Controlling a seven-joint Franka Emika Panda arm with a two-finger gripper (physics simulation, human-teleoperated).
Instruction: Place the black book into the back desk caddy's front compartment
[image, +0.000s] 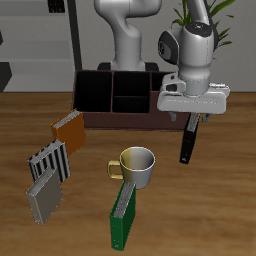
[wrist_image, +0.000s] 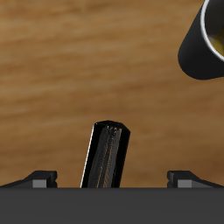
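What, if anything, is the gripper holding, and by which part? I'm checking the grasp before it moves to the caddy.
The gripper holds nothing yet; the black book stands on the table, between the open fingers.

The black book (wrist_image: 107, 156) stands on wooden table (wrist_image: 79, 70); a mug (wrist_image: 206, 44), seemingly, sits nearby.

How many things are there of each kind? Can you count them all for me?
Books: 5 (black book, orange book, green book, striped book, grey book)
Mugs: 1 (mug)
Caddies: 1 (back desk caddy)
Total: 7
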